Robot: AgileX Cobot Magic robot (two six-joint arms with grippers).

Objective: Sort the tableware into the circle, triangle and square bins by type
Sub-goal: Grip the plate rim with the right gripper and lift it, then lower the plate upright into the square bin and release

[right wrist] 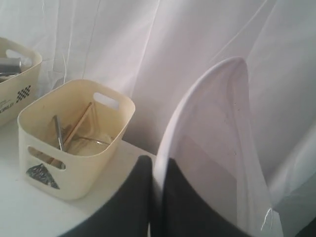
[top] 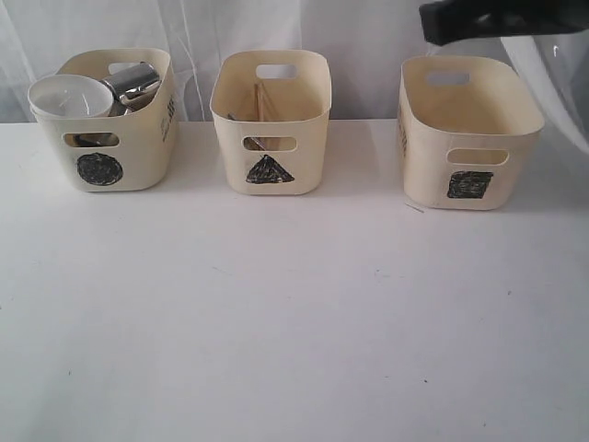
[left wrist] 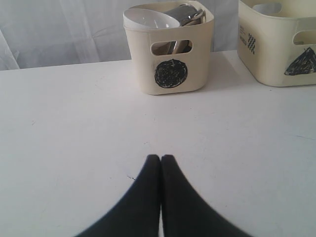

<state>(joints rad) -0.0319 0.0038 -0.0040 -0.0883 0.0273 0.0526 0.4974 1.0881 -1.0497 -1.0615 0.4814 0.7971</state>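
Observation:
My right gripper (right wrist: 158, 160) is shut on the rim of the large white plate (right wrist: 212, 138), held on edge. In the exterior view the plate (top: 555, 69) hangs above and just behind the right end of the square bin (top: 469, 138), which shows nothing inside. The circle bin (top: 120, 138) holds the white bowl (top: 66, 97) and a steel mug (top: 136, 83). Wooden chopsticks (right wrist: 79, 126) and steel cutlery (right wrist: 58, 131) lie in the triangle bin (top: 270, 120). My left gripper (left wrist: 161, 158) is shut with nothing in it, high over bare table in front of the circle bin (left wrist: 170, 54).
A white curtain (top: 184, 28) hangs close behind the three bins. The white table (top: 294, 322) stretches from the bins to the near edge. The right arm's black body (top: 497, 18) shows at the top right of the exterior view.

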